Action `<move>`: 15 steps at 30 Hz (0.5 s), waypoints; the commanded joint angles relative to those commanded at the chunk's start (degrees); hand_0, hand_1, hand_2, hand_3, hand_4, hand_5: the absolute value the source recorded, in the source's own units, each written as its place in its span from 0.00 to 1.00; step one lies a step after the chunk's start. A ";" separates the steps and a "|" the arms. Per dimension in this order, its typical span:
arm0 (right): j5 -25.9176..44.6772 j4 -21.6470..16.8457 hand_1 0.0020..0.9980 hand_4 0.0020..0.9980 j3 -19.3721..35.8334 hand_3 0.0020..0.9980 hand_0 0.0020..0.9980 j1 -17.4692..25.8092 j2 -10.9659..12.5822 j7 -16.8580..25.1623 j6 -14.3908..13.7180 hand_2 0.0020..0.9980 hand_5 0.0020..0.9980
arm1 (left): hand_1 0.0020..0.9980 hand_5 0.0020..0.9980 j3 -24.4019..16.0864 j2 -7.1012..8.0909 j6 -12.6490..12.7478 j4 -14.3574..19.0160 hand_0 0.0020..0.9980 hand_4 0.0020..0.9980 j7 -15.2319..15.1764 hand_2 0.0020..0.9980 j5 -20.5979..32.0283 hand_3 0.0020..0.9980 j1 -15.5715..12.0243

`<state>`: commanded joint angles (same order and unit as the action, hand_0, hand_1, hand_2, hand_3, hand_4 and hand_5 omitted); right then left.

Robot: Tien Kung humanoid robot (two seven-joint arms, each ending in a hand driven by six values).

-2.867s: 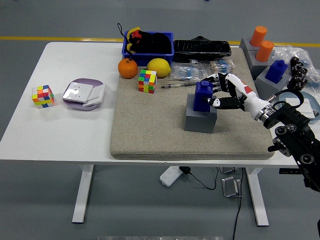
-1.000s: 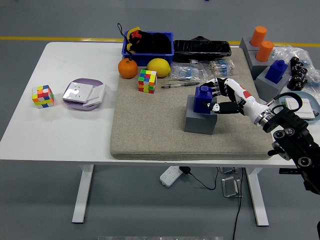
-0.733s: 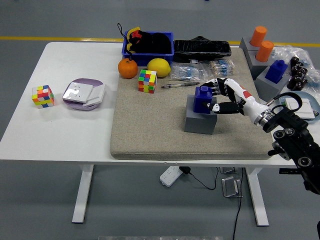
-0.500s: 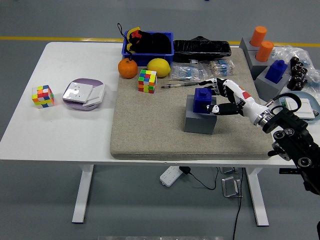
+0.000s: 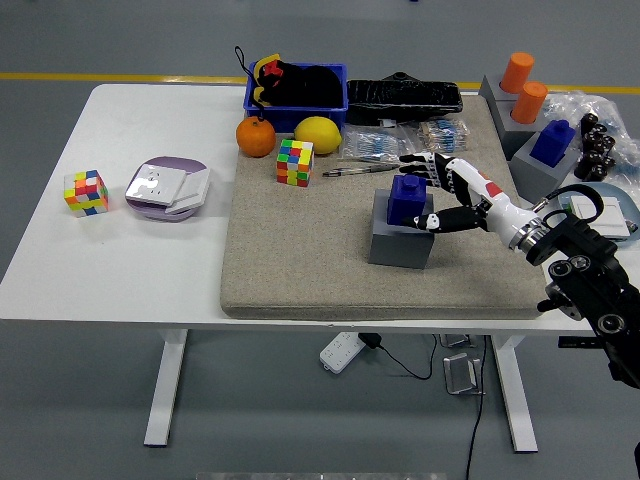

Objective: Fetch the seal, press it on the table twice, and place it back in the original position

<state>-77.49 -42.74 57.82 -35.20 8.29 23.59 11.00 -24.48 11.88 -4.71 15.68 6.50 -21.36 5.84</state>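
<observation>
1. Compared with the earliest picture, the blue seal (image 5: pixel 409 199) is seen set lower on its grey block (image 5: pixel 401 240), and the right hand (image 5: pixel 447 192) is seen eased open and lowered slightly.
2. The seal is placed upright on top of the grey block, right of the frame's centre, on the beige mat (image 5: pixel 300 260).
3. The fingers (image 5: pixel 418 160) of the right hand are spread above and just behind the seal, the thumb (image 5: pixel 432 221) is held at the seal's lower right, and no firm grasp can be made out.
4. The right arm is brought in from the lower right corner of the frame.
5. A colour cube (image 5: pixel 295 162) is set on the mat's upper left part, with an orange (image 5: pixel 255 137) and a lemon (image 5: pixel 318 134) just above it.
6. A blue bin (image 5: pixel 296 98) is found at the top centre.
7. A second colour cube (image 5: pixel 85 192) is seen at the left on the white table (image 5: pixel 130 270).
</observation>
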 joint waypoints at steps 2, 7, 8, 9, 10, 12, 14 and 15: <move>-0.28 0.05 0.91 1.00 0.52 0.91 0.92 -0.02 0.04 -0.22 0.46 0.90 0.17 | 0.82 0.39 -0.06 -0.04 -0.02 0.03 0.82 0.80 0.00 0.79 -0.04 0.84 0.00; -1.76 -0.21 0.99 1.00 2.23 1.00 1.00 -0.11 0.55 -1.32 4.03 0.97 0.38 | 0.82 0.39 -0.15 -0.10 -0.02 0.02 0.82 0.80 0.00 0.79 -0.05 0.84 0.00; -2.00 -0.32 0.99 1.00 2.48 1.00 1.00 -0.11 0.65 -1.46 4.58 0.97 0.38 | 0.82 0.39 -0.15 -0.11 -0.02 0.00 0.82 0.80 -0.01 0.79 -0.03 0.84 -0.01; -2.20 -0.45 0.99 1.00 2.71 1.00 1.00 -0.09 0.75 -1.57 5.02 0.97 0.38 | 0.82 0.39 -0.15 -0.12 -0.02 -0.01 0.82 0.80 -0.01 0.79 -0.01 0.84 -0.02; -2.59 -0.65 0.99 1.00 3.02 1.00 1.00 -0.03 0.83 -1.75 5.40 0.97 0.38 | 0.82 0.39 -0.14 -0.13 -0.02 -0.01 0.82 0.80 0.00 0.79 -0.01 0.84 -0.04; -3.60 -1.44 0.99 1.00 4.12 1.00 1.00 0.22 1.14 -2.44 6.77 0.97 0.38 | 0.82 0.39 -0.19 -0.17 -0.03 -0.02 0.82 0.80 0.01 0.79 -0.01 0.84 -0.09; -4.54 -2.29 1.00 1.00 5.36 1.00 1.00 0.53 1.45 -3.16 7.98 1.00 0.62 | 0.82 0.39 -0.27 -0.19 -0.03 -0.02 0.82 0.80 0.00 0.79 -0.03 0.84 -0.11; -4.82 -2.73 1.00 1.00 6.00 1.00 1.00 0.69 1.62 -3.49 8.46 1.00 0.62 | 0.82 0.39 -0.35 -0.21 -0.03 -0.02 0.82 0.80 -0.01 0.79 -0.06 0.84 -0.08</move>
<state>-82.30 -45.47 63.82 -34.51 9.91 20.09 19.45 -24.83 11.67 -4.73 15.66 6.50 -21.41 5.76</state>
